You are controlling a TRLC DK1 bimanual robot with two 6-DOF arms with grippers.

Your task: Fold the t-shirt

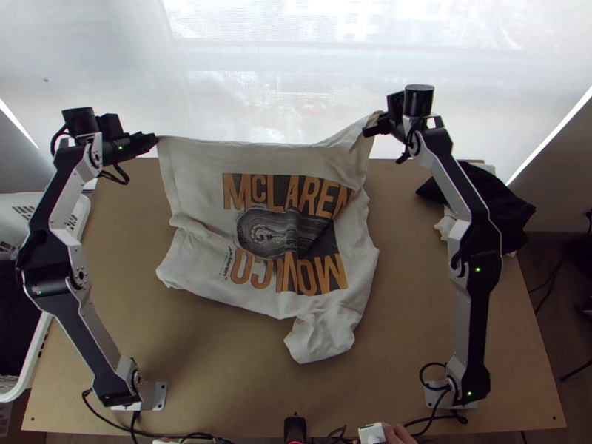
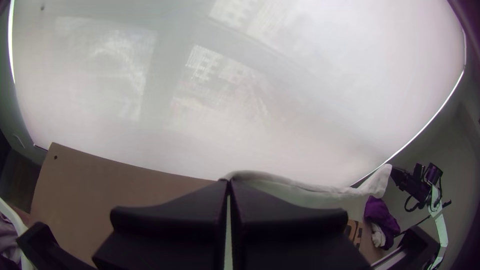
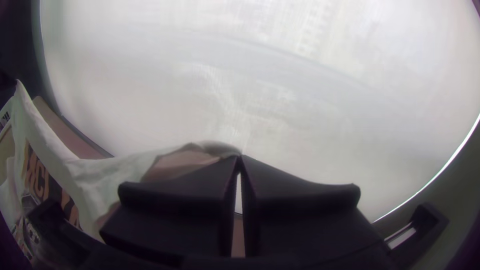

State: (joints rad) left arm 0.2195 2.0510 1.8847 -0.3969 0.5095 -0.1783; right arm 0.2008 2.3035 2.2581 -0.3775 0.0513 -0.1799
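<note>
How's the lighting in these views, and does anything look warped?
Top view: translucent screen glows behind the t-shirt, whose creases look softly shaded; left wrist view: the screen's border bows, corners darken; right wrist view: glare behind the right gripper.

White basket (image 1: 37, 344) cut off; gripped edges of t-shirt (image 1: 277, 229) hidden

- Before you is a light brown wooden surface (image 1: 414, 296).
- Your t-shirt (image 1: 189, 259) lies partly on its middle, rumpled, print showing, its far edge raised; a bunched part points toward your near edge.
- At your far right corner, a bunched black cloth (image 1: 507, 207) overlaps a white cloth (image 1: 446, 226) and reaches past the edge.
- Near your side stand the left arm's base (image 1: 154, 396) and the right arm's base (image 1: 436, 394), with cables (image 1: 436, 420) beside them.
</note>
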